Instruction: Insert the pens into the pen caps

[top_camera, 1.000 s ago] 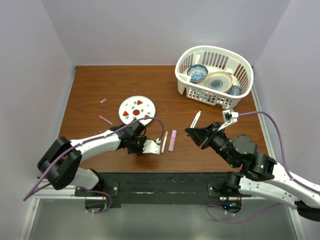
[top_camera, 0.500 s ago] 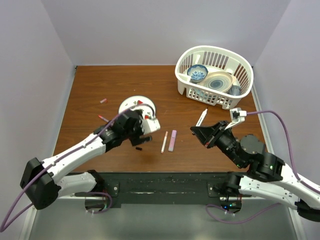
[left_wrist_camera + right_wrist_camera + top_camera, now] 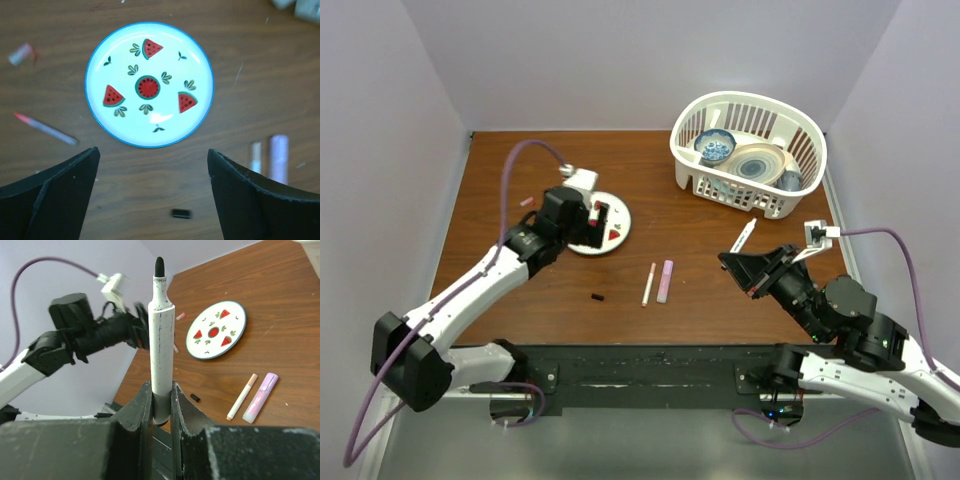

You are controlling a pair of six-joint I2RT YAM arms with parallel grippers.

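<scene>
Brown wood made up the table [image 3: 720, 200] under both arms. We saw the white pen [image 3: 161, 335] standing up in the right claw [image 3: 160, 405], pinched tight, its black tip bare. The tiny dark cap [image 3: 181, 213] lay on the table near the left claw [image 3: 152, 152], which hung wide and empty over the plate [image 3: 200, 60]. We thought no capping had begun. Next, that claw would need to drop and pinch the cap with careful aim. Only the left wrist view showed us the whole reddish pen [image 3: 46, 128] beside the plate. Only the top view showed the whole basket [image 3: 750, 98].
</scene>
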